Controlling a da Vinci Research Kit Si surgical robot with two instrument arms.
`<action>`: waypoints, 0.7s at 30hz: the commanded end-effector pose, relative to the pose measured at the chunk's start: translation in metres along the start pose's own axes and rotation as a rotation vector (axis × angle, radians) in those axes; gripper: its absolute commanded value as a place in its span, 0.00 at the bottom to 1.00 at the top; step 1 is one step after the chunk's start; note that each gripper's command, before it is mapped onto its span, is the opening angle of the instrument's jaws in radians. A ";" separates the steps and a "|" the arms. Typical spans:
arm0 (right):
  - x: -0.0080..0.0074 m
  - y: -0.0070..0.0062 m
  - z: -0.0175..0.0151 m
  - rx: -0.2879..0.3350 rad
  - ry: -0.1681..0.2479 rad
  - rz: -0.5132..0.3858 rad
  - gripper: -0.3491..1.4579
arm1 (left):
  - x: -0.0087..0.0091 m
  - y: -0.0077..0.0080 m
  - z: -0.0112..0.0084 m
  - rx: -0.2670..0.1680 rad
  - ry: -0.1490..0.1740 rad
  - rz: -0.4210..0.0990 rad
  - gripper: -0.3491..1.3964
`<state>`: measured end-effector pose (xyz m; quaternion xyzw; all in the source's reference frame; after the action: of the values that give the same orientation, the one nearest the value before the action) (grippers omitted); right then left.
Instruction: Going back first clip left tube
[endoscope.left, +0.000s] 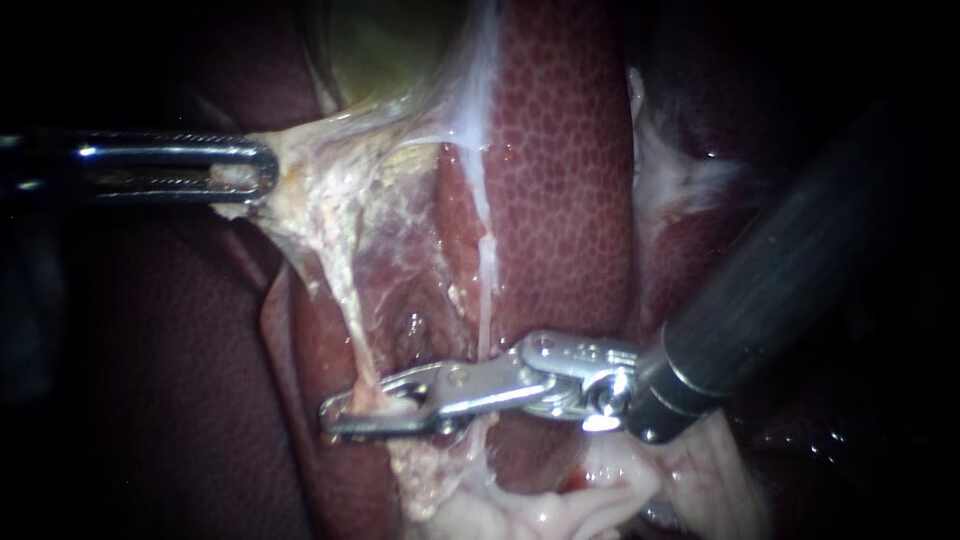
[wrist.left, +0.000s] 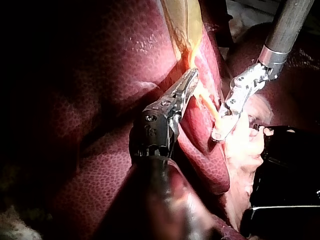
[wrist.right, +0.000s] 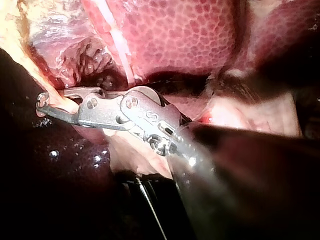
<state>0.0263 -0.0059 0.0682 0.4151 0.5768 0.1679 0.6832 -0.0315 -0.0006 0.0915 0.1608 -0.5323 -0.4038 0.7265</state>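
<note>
My left instrument (endoscope.left: 268, 168) comes in level from the left, its jaws shut on pale tissue at the foot of the yellow-green gallbladder (endoscope.left: 385, 45), stretching it leftwards. From there the left tube (endoscope.left: 345, 300), a pale ragged strand, runs down between the closed jaws of my right instrument (endoscope.left: 332, 418). One jaw lies on each side of the strand. I cannot make out a clip on it. The right tube (endoscope.left: 487, 270) is a thin white strand beside it. The right wrist view shows the same jaws (wrist.right: 42, 105) astride the tube (wrist.right: 64, 104).
Dark red liver (endoscope.left: 565, 150) lies behind both tubes and to the left (endoscope.left: 150, 380). Pale fatty tissue (endoscope.left: 545, 510) bunches under the right instrument's wrist. In the left wrist view a black block (wrist.left: 290, 170) sits beyond the pale tissue, under my right instrument (wrist.left: 218, 134).
</note>
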 end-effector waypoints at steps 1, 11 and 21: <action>0.0000 0.0000 0.0001 0.001 -0.003 0.000 0.00 | 0.0000 0.0000 0.0000 0.000 0.000 0.000 0.00; 0.0003 0.0005 0.0009 0.002 0.035 -0.044 0.36 | 0.0000 0.0000 -0.0001 0.000 0.000 0.000 0.00; 0.0008 0.0023 0.0018 -0.034 0.066 -0.125 0.52 | 0.0000 -0.0002 -0.0001 0.000 0.000 0.000 0.00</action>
<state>0.0287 -0.0044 0.0696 0.3605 0.6210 0.1475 0.6802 -0.0315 -0.0008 0.0913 0.1609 -0.5322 -0.4039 0.7265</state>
